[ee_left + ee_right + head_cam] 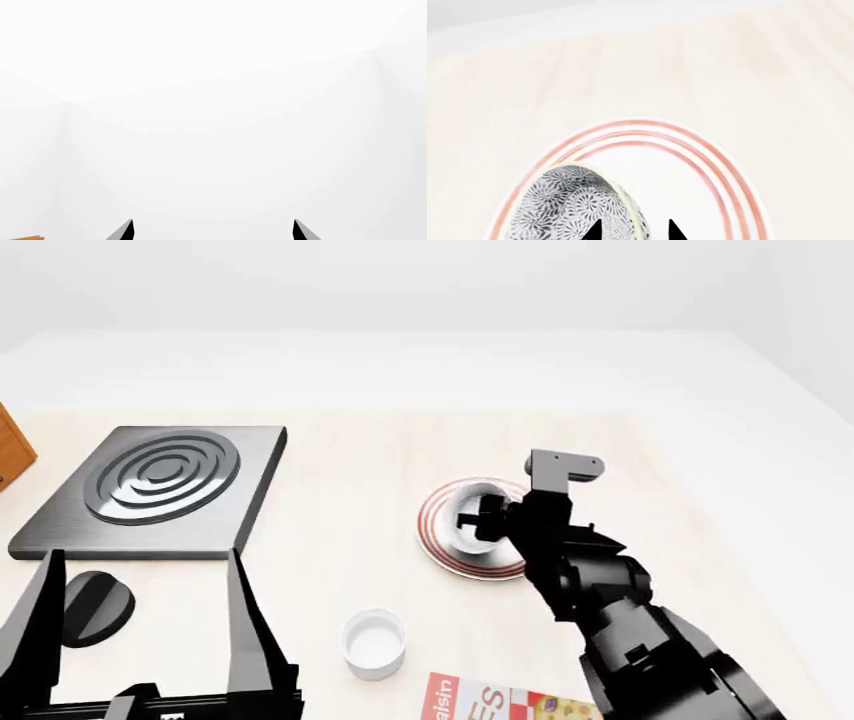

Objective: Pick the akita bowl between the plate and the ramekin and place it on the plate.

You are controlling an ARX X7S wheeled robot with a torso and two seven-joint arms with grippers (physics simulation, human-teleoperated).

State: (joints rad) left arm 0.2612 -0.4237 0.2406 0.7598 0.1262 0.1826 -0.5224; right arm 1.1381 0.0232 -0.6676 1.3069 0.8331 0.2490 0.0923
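Akita bowl (570,207) sits over the plate (707,165), its rim pinched between the right gripper's (631,231) jaws. Ramekin (372,642) stands nearer on the surface (347,510). Left gripper's (212,231) jaws are spread, holding nothing.

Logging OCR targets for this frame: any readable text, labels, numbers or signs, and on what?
"aisin": red letters, cut off at the frame edge, on the flat printed box at the near table edge, head view.
"ES" or similar: larger red letters on the same box, partly cut off, not certain.
Stove plate, knob, ramekin, plate, akita bowl: no text, only patterns.
Left wrist view: no text.
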